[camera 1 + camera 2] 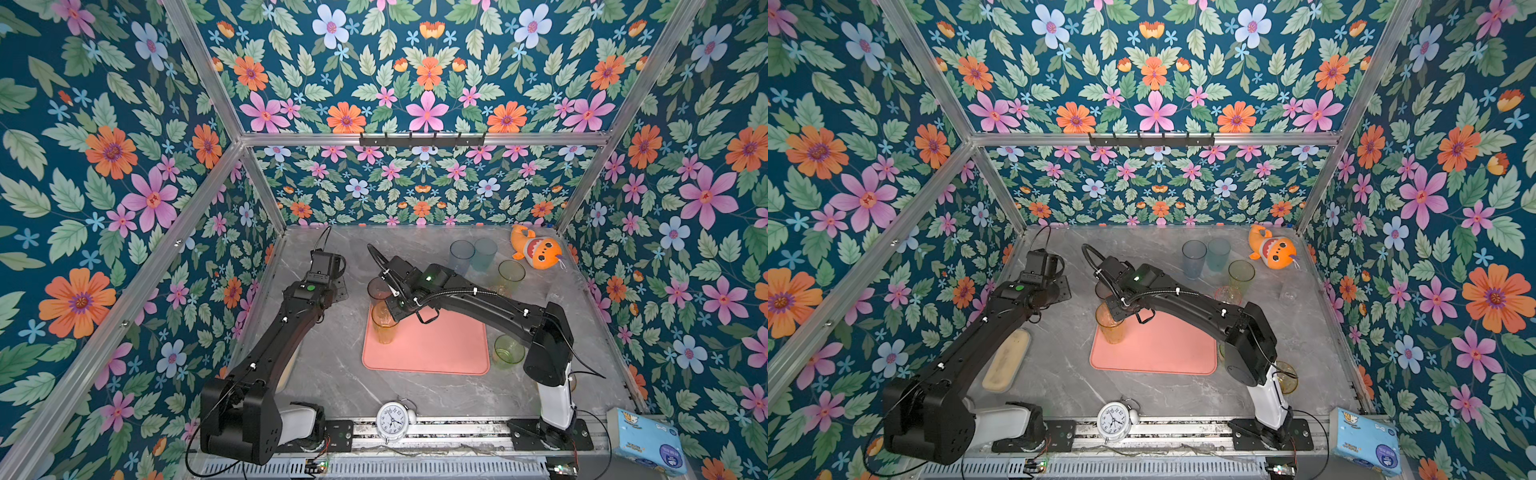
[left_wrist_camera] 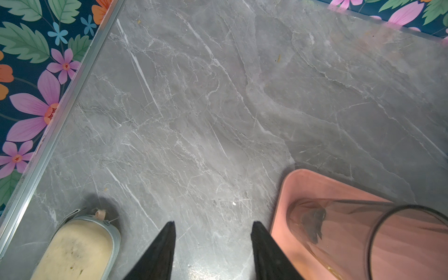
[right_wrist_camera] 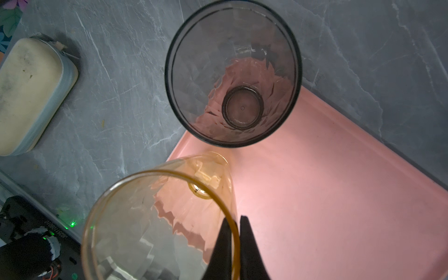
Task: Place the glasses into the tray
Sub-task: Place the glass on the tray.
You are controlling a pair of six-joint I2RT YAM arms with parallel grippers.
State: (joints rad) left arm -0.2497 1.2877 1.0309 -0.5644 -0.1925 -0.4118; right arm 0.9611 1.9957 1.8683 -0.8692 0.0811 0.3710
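1. Seeming light, stiff, slippery and breakable: the tall amber see-through tumbler (image 3: 157, 218) with a faceted wall; taking hold best at the thin rim.
2. Pinching that rim with the right hand (image 3: 234, 218), closed tight, one finger inside, over a corner of the flat salmon-pink plastic tray (image 3: 315, 194).
3. Hovering half open and empty above the grey marble table (image 2: 218, 109): the left hand (image 2: 213, 225).

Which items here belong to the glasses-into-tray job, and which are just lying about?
Job: tray, amber glass held by right end effector, grey glass, blue glass, teal glass, tall green glass, short green glass, pink glass, yellow glass.
Lying about: plush, clock, tissue pack, pouch.
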